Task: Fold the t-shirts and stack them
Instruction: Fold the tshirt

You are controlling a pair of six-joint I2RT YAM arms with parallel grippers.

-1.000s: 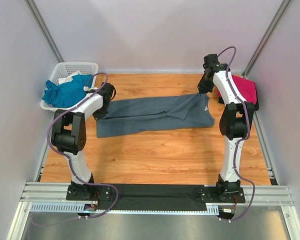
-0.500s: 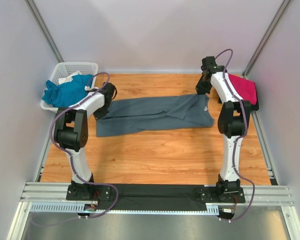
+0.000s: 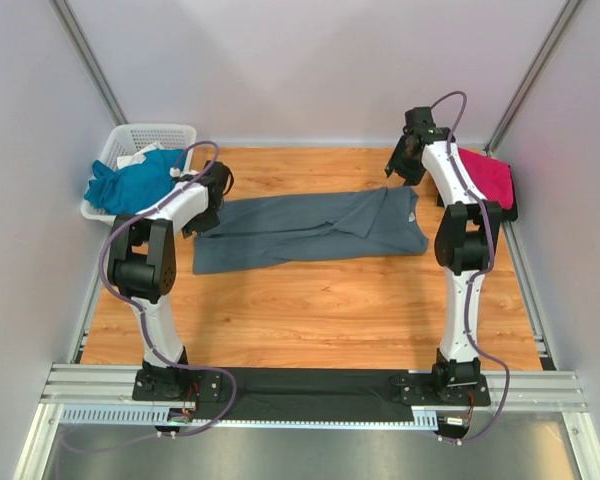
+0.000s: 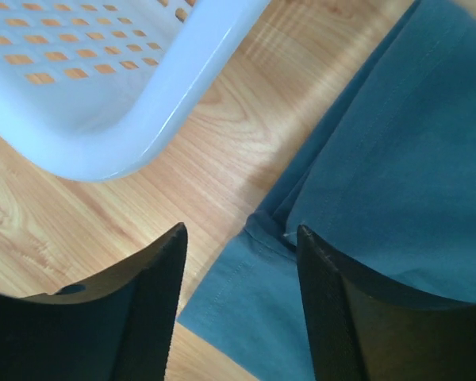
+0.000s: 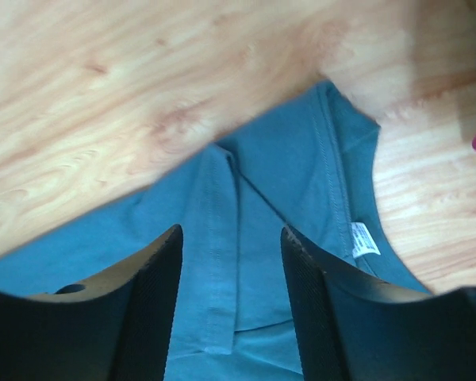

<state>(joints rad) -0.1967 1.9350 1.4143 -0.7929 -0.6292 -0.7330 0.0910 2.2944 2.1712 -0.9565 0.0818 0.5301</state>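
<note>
Mid-fold, my left gripper (image 4: 239,250) hovers half-open and empty above the hem of the grey t-shirt (image 3: 300,232), my right gripper (image 5: 232,238) likewise above its collar; next probably calls for pinching an edge.

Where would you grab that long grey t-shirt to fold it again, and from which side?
Probably at its two short ends, from straight above. The grey t-shirt lies flat as a long strip, so pinch the collar end under the open right gripper and the hem corner under the open left gripper.
</note>
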